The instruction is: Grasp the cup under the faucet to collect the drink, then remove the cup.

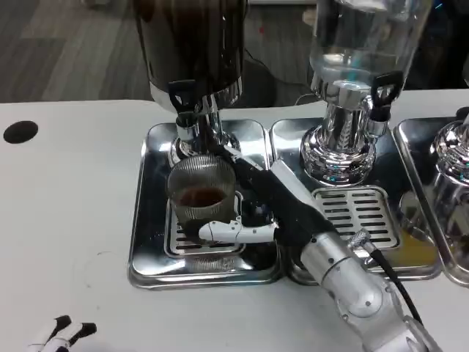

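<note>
A ribbed clear glass cup [200, 196] stands on the drip grille of the left steel tray [150, 220], right under the faucet [187, 125] of the dark drink dispenser [192, 44]. A little brown drink lies in its bottom. My right hand [253, 198] reaches in from the lower right and grips the cup, one white finger wrapped across its front base and the black fingers along its right side. Just the fingertips of my left hand [62, 334] show at the bottom left edge, off the tray on the white table.
A clear-tank dispenser [352, 81] stands on a second tray [352, 213] to the right, with a third dispenser [451, 161] at the right edge. A black hole [20, 131] marks the table's left side. White table spreads left and front.
</note>
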{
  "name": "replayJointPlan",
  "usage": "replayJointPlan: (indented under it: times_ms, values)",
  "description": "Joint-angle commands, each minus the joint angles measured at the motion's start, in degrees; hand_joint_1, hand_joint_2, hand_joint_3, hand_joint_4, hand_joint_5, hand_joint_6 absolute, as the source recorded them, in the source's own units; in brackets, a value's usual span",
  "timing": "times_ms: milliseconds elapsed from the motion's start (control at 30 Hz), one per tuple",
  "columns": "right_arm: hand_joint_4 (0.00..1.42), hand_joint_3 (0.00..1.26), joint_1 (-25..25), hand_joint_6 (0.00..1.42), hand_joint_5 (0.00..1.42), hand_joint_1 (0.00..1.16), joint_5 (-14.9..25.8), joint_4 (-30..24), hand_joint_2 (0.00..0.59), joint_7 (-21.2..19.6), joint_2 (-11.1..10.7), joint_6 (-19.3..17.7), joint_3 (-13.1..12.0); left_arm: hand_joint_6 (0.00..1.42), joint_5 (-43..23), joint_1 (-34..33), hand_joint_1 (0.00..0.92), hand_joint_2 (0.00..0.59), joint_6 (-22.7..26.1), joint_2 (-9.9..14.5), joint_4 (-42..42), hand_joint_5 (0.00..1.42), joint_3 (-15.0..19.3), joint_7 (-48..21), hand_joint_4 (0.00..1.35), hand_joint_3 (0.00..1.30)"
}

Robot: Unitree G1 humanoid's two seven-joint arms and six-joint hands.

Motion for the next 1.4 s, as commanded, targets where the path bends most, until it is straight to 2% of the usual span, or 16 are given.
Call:
replayJointPlan:
  times_ms: [33, 333, 867, 1400]
  values:
    - [0.11, 0.10, 0.61, 0.08, 0.13, 0.70, -0.22, -0.10, 0.023, -0.96, 0.79, -0.68, 0.56, 0.49, -0.39, 0.84, 0.000, 0.055, -0.41, 0.34, 0.35, 0.22, 0.74, -0.04, 0.10, 0.26]
    - [0.15, 0.14, 0.53, 0.12, 0.15, 0.71, 0.43, 0.57, 0.035, -0.98, 1.45, -1.06, 0.60, 0.49, -2.10, 1.34, 0.000, 0.055, -1.41, 0.51, 1.63, 0.22, 2.23, 0.05, 0.10, 0.27]
    - [0.22, 0.21, 1.58, 0.14, 0.21, 0.72, 0.66, 0.48, 0.029, -1.64, 1.44, -1.76, 0.27, 0.49, -3.26, 1.25, 0.000, 0.074, -1.32, 0.95, 2.35, 0.22, 2.84, -0.77, 0.10, 0.27]
    - [0.26, 0.23, 2.60, 0.12, 0.21, 0.65, -0.15, 0.22, 0.020, -3.16, 1.33, -1.56, 0.25, 0.49, -3.03, 1.08, 0.000, 0.089, -0.75, 0.66, 2.26, 0.22, 2.53, -1.69, 0.10, 0.27]
